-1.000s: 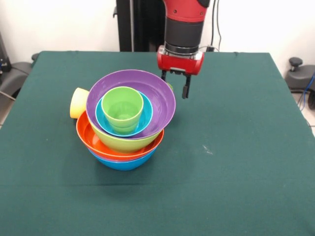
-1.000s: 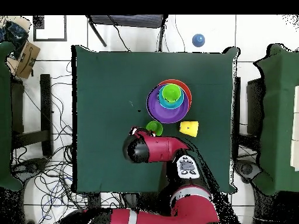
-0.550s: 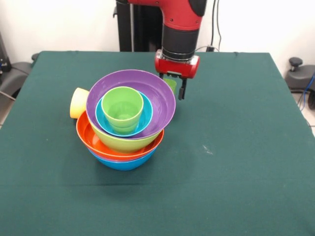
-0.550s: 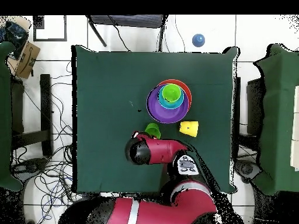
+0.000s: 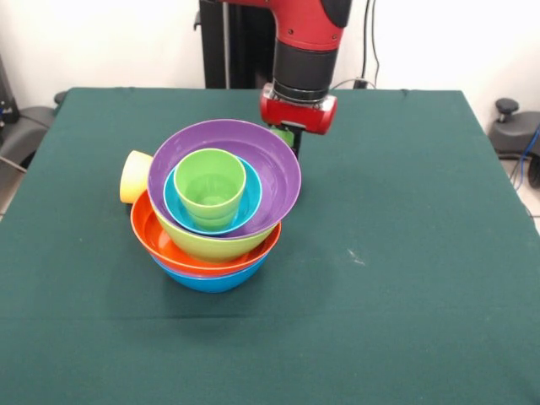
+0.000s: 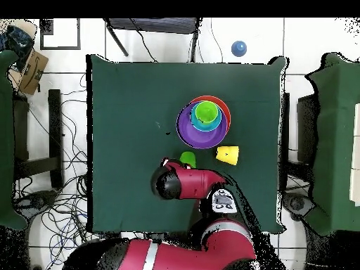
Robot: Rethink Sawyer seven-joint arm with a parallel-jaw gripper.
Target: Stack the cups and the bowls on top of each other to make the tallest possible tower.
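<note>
The tower stands left of the table's middle: a blue bowl (image 5: 211, 280) at the bottom, then an orange bowl (image 5: 160, 243), a lime green bowl (image 5: 211, 245), a purple bowl (image 5: 274, 173), a small cyan bowl (image 5: 251, 198) and a light green cup (image 5: 210, 187) on top. A pale yellow cup (image 5: 135, 175) lies on its side against the tower's left. My gripper (image 5: 288, 142) is low behind the purple bowl's rim, right at a second small green cup (image 6: 187, 158), which the rim mostly hides in the front view.
The green cloth table (image 5: 405, 253) ends in edges on all sides. In the overhead view, cables, chairs and a small blue ball (image 6: 238, 48) lie on the floor around it.
My gripper has moved left and down, from beside the purple bowl to the small green cup behind it. The tower and the yellow cup have not moved.
</note>
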